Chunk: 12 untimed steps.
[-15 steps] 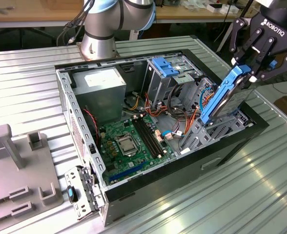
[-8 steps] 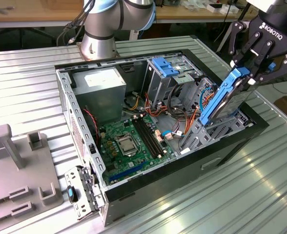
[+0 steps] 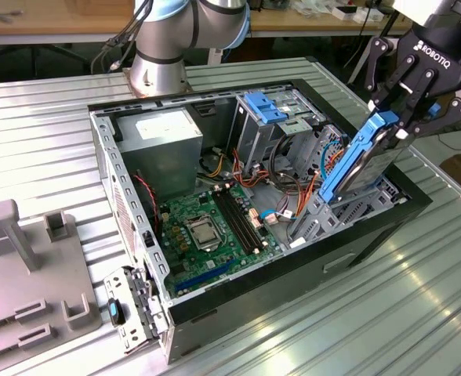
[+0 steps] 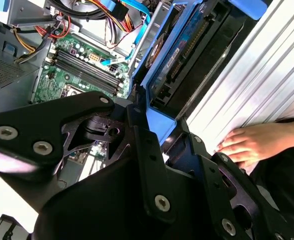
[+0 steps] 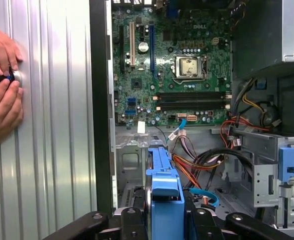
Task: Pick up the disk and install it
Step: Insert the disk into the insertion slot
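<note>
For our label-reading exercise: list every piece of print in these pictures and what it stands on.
Black gripper: white maker's name, left unquoted.
Green motherboard: white maker's name, left unquoted.
Grey metal power supply: white sticker, too small to read.
Grey-metal disk in blue plastic frame: label, too small to read.

The flat grey-metal hard drive in its bright blue plastic frame (image 3: 361, 157) stands steeply tilted, top end pinched in the black gripper (image 3: 397, 117), lower end inside the open computer case (image 3: 254, 291).
</note>
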Available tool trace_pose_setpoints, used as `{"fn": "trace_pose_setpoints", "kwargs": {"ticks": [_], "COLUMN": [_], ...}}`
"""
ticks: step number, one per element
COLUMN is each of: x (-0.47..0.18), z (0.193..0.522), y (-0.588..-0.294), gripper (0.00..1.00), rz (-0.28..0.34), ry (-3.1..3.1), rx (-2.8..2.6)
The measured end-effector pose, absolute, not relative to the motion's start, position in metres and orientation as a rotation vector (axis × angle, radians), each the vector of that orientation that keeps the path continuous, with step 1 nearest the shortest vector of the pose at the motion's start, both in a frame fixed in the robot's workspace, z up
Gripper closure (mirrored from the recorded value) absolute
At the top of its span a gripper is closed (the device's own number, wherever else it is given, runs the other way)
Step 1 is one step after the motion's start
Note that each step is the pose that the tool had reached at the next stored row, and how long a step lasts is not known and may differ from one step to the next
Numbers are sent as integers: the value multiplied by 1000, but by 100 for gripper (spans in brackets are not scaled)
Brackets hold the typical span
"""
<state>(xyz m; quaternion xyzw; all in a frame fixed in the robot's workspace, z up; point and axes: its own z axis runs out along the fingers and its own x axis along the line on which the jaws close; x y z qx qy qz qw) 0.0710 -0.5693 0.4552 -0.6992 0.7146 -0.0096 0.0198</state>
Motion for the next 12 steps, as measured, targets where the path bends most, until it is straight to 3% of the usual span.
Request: {"fn": "trace_pose_setpoints", "kwargs": {"ticks": [12], "x": [71], "z": [446], "y": [-569], "gripper": [63], "rz": [-30], "ry": [2217], "rx": [-2169]}}
